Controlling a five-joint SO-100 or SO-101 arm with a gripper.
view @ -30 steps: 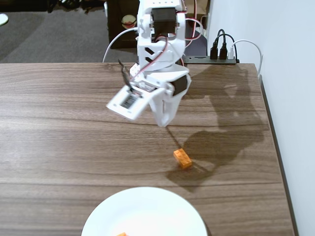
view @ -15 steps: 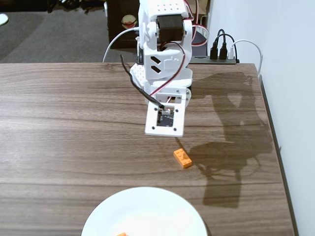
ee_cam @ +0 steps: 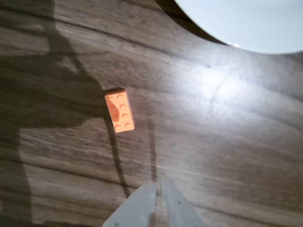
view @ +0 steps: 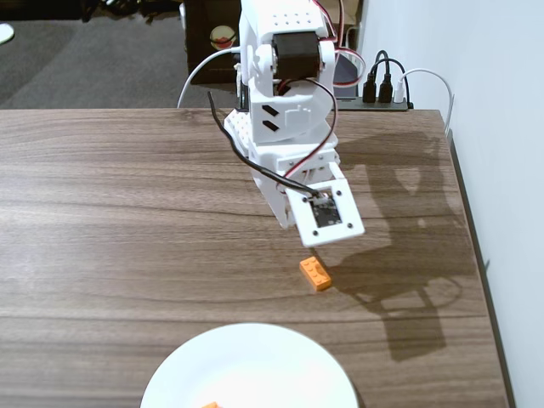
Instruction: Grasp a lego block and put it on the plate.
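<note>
- Lego block [ee_cam: 119, 111] sits flat on the worktop [ee_cam: 227, 142], studs up, nothing touching it; not on the plate [ee_cam: 246, 23].
- Wrist view: block lies ahead of the claw [ee_cam: 157, 187] and off to the left of its centreline, clearly apart from the tips.
- Long axis runs roughly along the claw's pointing direction, tilted slightly, so I'd judge the fingers should close across the short sides after a leftward shift and a descent.
- Claw: the two tips look pressed together with only a thin seam between them, holding nothing. Needs opening before the approach.
- Fixed view: block [view: 315, 274] is just below the wrist camera plate and between the arm and the plate [view: 255, 365], which is near the bottom edge.
- Hidden/unclear: the claw tips are not visible in the fixed view because the wrist housing covers them, so height above the worktop is hard to judge.
- Plate is cropped in both views, only an arc showing in the wrist view.
- Small orange sliver [view: 211, 405] on the plate at the frame's bottom edge is cut off; can't say what it is.
</note>
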